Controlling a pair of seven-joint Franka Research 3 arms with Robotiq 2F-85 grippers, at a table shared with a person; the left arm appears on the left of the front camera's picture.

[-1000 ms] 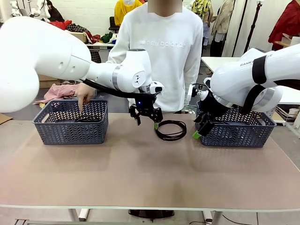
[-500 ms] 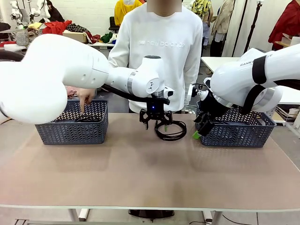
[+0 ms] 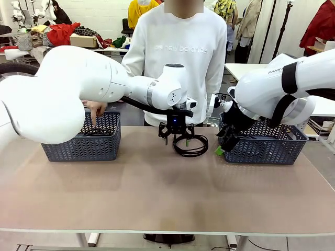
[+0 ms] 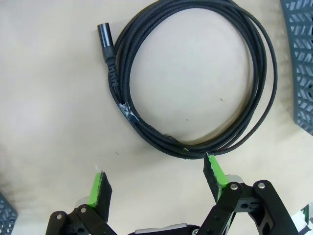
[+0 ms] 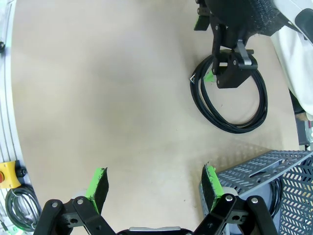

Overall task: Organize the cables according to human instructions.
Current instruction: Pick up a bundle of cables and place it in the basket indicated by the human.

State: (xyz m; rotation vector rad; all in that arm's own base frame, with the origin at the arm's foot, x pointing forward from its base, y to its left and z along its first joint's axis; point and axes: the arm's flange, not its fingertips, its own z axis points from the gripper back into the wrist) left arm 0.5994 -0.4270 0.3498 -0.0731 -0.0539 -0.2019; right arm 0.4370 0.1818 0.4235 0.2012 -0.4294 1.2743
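One black cable (image 3: 198,152) lies coiled on the table between the two baskets, in front of the human (image 3: 178,57) in the white sweatshirt. My left gripper (image 3: 177,138) hangs open just above the coil's near-left edge. In the left wrist view the cable (image 4: 146,128) curves right ahead of the left gripper (image 4: 157,182), its plug (image 4: 105,36) at the upper left. My right gripper (image 3: 222,146) is open beside the right basket; in its own view the right gripper (image 5: 154,187) holds nothing and the cable (image 5: 222,123) lies farther off. The person's hand (image 3: 95,111) points into the left basket, where another cable (image 3: 97,133) lies.
A blue-grey lattice basket (image 3: 78,149) stands at the table's left and a second basket (image 3: 267,151) at the right, its corner (image 5: 264,171) close to my right fingers. A yellow button (image 5: 7,172) sits off the table's edge.
My left arm has swung to the right and settled over the coil on the table. The right arm and the person's pointing hand have stayed put.
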